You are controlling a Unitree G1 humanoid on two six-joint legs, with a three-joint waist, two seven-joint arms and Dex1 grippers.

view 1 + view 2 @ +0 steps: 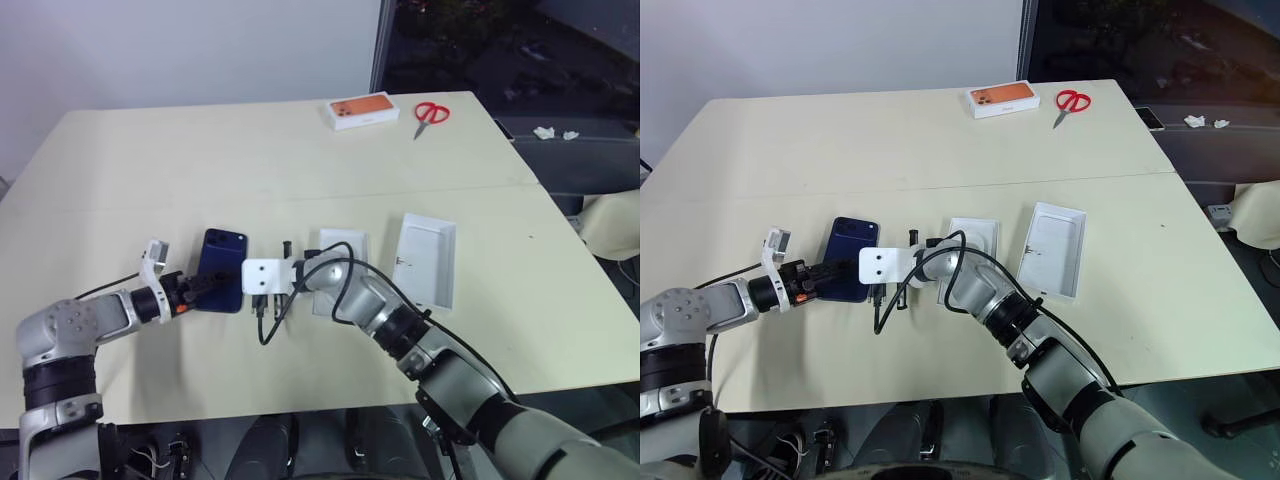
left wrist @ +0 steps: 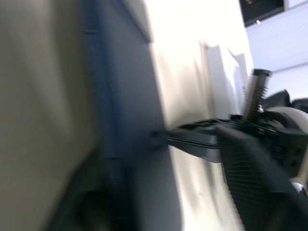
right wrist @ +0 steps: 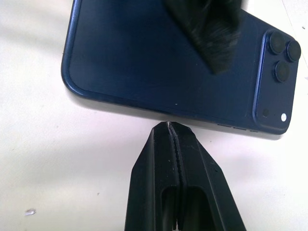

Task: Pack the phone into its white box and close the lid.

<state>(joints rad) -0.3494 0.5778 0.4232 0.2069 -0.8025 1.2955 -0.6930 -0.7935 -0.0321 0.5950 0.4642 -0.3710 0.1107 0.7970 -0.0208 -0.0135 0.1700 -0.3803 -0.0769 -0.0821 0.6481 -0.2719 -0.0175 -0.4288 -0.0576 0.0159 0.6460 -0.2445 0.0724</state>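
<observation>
The dark navy phone (image 1: pixel 225 262) lies back up on the cream table, its camera cluster at the far corner. My left gripper (image 1: pixel 203 288) is closing on its near-left edge: one black finger (image 3: pixel 207 33) lies across the back, the other is hidden. My right gripper (image 3: pixel 168 126) is shut, its tips against the phone's long right edge. To the right, partly behind my right arm, is the white box (image 1: pixel 345 243), with a rounded white recess showing inside. Further right the lid (image 1: pixel 428 258) lies open side up, plain white inside.
A white box with an orange top (image 1: pixel 364 111) and red-handled scissors (image 1: pixel 431 114) sit at the far edge of the table. A black cable (image 1: pixel 266 325) loops down from my right wrist beside the phone. The table's right edge runs close past the lid.
</observation>
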